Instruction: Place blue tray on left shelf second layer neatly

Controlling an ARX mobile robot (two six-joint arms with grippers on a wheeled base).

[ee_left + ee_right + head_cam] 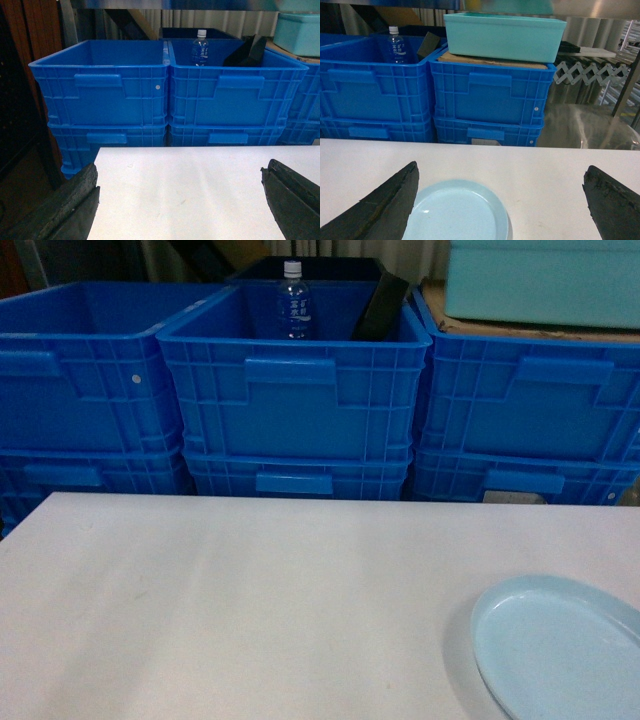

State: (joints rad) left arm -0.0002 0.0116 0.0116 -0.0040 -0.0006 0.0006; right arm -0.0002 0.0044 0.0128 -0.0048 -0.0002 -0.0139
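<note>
Stacked blue crates (295, 390) fill the back of the head view, three stacks side by side, with a white table (250, 610) running across the lower half of the frame in front of them. In the top middle crate stands a clear water bottle (293, 300) with a white cap, and a dark flat object (380, 308) leans against the crate's right wall. At the upper right, a teal bin (545, 280) sits on a sheet of cardboard (520, 330) laid over the right-hand stack. The blue tray (560, 650) lies flat on the table at the lower right corner of the head view, partly cut off by the frame edge. In the right wrist view the same tray lies at the bottom centre, and the right gripper (500, 210) has its two dark fingers (380, 210) spread wide, one at each lower corner; the left-hand finger overlaps the tray's edge in the picture, though whether it touches cannot be told. In the left wrist view the left gripper (180, 205) is likewise spread wide over bare table, with nothing between its fingers. At the right of the right wrist view, shiny metal surfaces and a white zigzag lattice (590, 72) show beyond the crates. A brown wooden panel (30, 30) fills the upper left of the left wrist view.
</note>
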